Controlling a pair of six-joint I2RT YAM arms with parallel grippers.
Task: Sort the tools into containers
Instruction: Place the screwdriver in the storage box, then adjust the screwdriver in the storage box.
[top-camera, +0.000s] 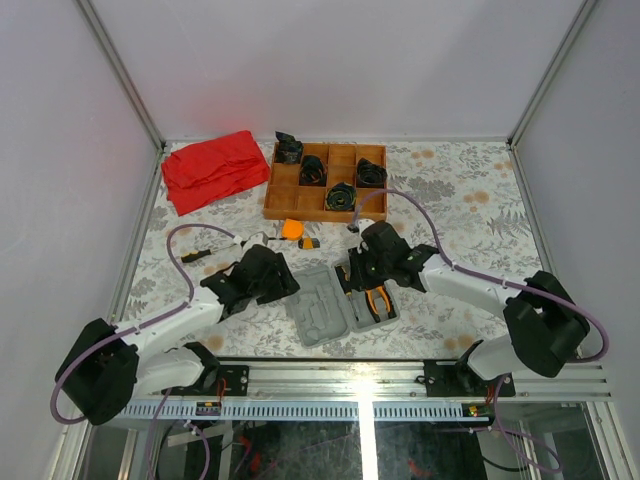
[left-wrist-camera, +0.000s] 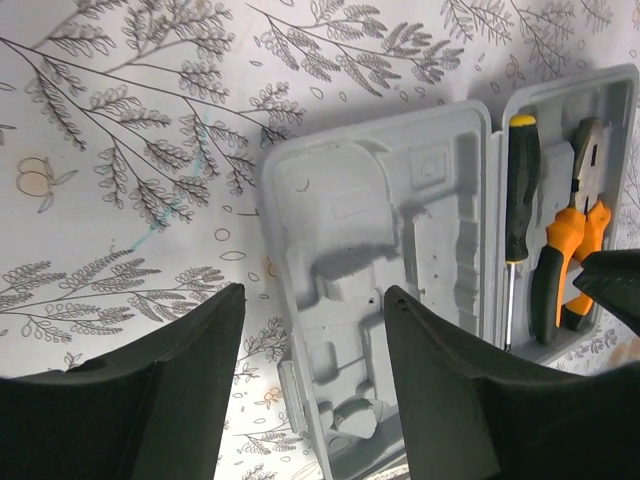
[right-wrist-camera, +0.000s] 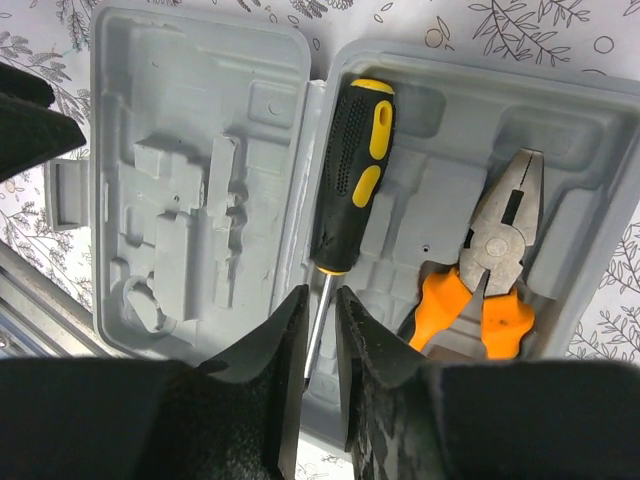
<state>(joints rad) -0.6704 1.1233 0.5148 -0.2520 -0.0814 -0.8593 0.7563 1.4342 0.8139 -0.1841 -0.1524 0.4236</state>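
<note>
The grey tool case (top-camera: 322, 318) lies open in front of the arms. Its right half holds a black-and-yellow screwdriver (right-wrist-camera: 352, 170) and orange-handled pliers (right-wrist-camera: 490, 275); both also show in the left wrist view, the screwdriver (left-wrist-camera: 520, 195) and the pliers (left-wrist-camera: 570, 255). My right gripper (right-wrist-camera: 320, 295) hovers above the screwdriver's shaft, jaws narrowly apart and holding nothing. My left gripper (left-wrist-camera: 310, 300) is partly open and empty over the left edge of the case's left half (left-wrist-camera: 370, 250). A round orange tape measure (top-camera: 292, 229), a small yellow-grey piece (top-camera: 310, 242) and another screwdriver (top-camera: 195, 255) lie on the table.
A brown wooden compartment tray (top-camera: 283, 190) with black coiled bundles stands at the back centre. A red cloth (top-camera: 213, 170) lies at the back left. The enclosure walls bound the table on three sides.
</note>
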